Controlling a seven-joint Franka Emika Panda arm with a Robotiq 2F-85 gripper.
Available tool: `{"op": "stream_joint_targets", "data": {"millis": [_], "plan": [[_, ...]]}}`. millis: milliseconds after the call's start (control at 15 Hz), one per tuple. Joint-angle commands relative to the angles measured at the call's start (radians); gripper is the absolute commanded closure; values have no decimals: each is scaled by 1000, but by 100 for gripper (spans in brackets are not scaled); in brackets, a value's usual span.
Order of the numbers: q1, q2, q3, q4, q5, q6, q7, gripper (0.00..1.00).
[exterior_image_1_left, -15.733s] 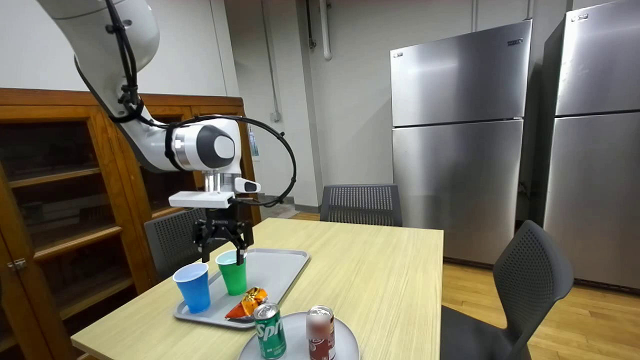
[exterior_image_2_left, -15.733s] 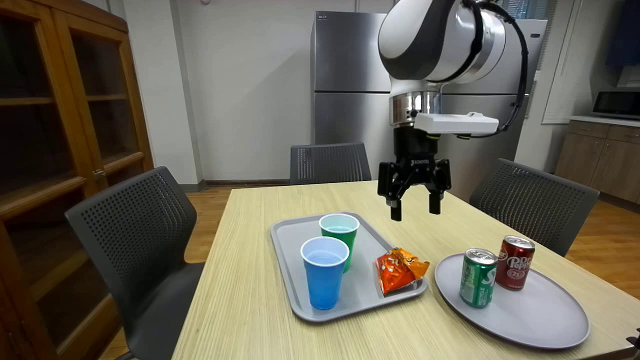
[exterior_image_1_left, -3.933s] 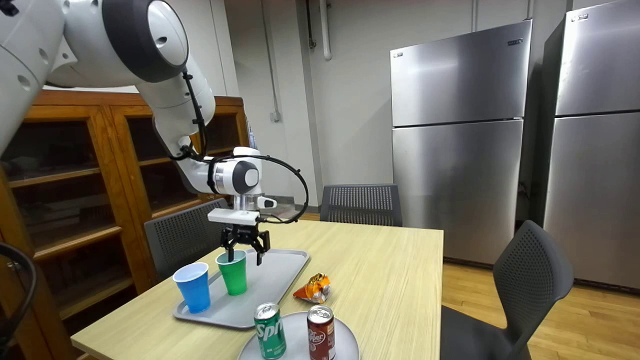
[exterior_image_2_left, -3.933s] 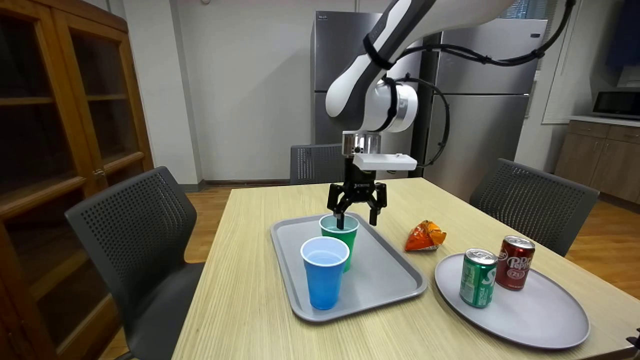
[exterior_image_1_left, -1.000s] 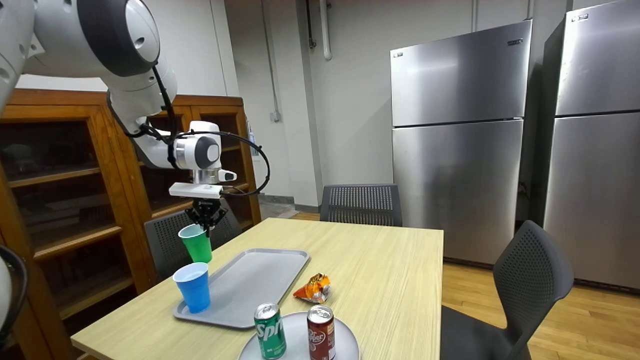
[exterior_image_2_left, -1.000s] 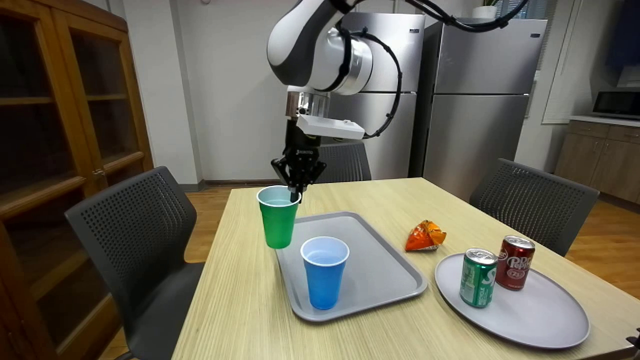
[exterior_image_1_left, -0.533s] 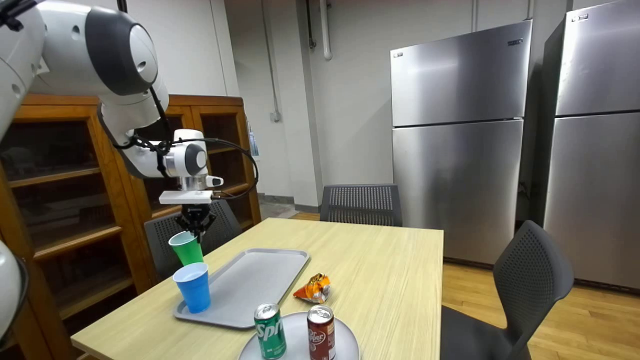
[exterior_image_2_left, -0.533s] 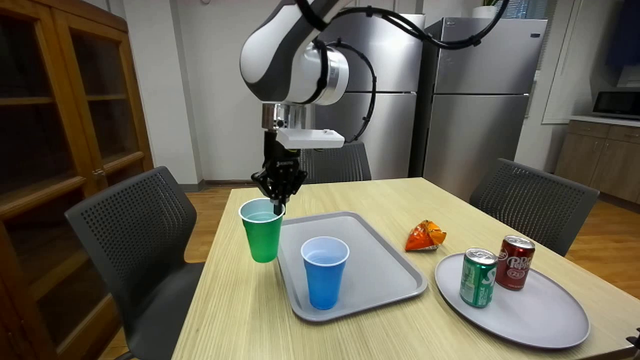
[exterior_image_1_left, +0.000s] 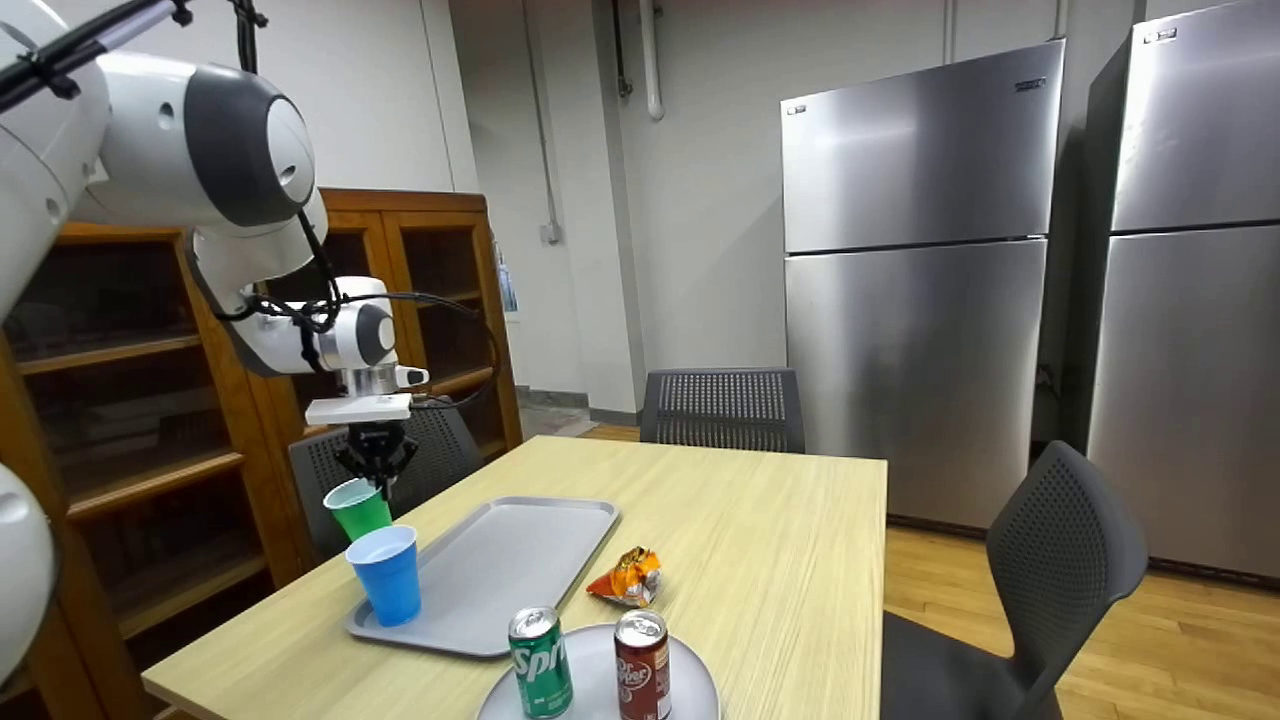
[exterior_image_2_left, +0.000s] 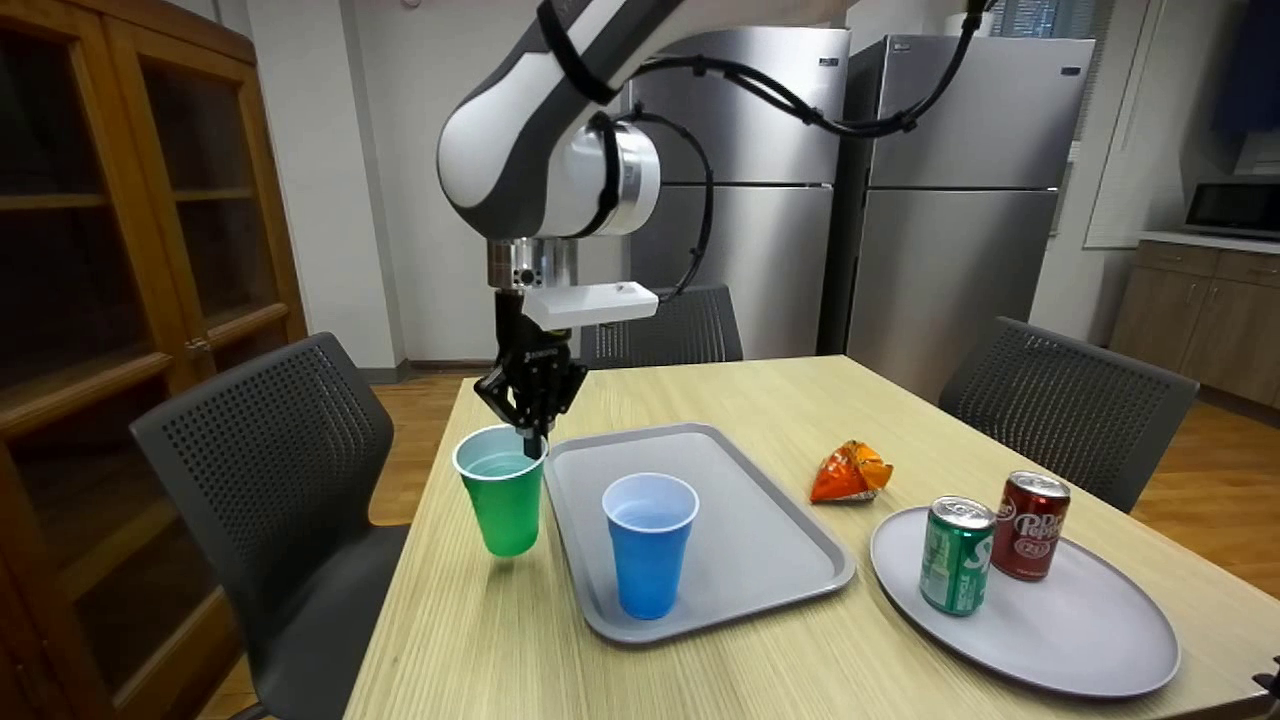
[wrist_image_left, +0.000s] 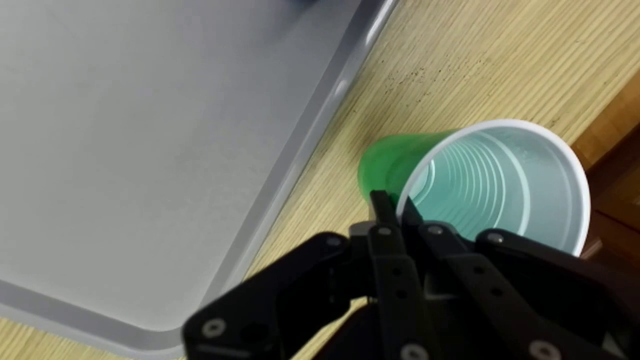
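Observation:
My gripper (exterior_image_2_left: 535, 445) is shut on the rim of a green cup (exterior_image_2_left: 508, 515). In the wrist view one finger lies outside the cup wall and the other inside it. The cup leans a little and hangs just above the wooden table, beside the long edge of a grey rectangular tray (exterior_image_2_left: 745, 540). A blue cup (exterior_image_2_left: 650, 560) stands upright on that tray, close to the held cup; in an exterior view it stands in front of the green cup's lower part (exterior_image_1_left: 365, 515). The inside of the green cup (wrist_image_left: 490, 185) looks empty.
An orange snack bag (exterior_image_2_left: 850, 472) lies on the table beyond the tray. A round grey plate (exterior_image_2_left: 1090, 640) bears a green Sprite can (exterior_image_2_left: 957, 555) and a dark red Dr Pepper can (exterior_image_2_left: 1030, 525). A grey chair (exterior_image_2_left: 290, 470) stands by the table edge near the held cup.
Earlier the bag went from tray to table. The green cup stood on the tray under the open gripper; since then it was gripped, lifted off sideways, and lowered beside the tray over the last second.

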Motion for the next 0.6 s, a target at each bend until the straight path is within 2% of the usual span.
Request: {"op": "stream_joint_targets", "data": {"millis": [0,533], "plan": [[4,47,2,77,-15,-68,-10,99],[2,84,6,123,-9,-106,-18,99]]}}
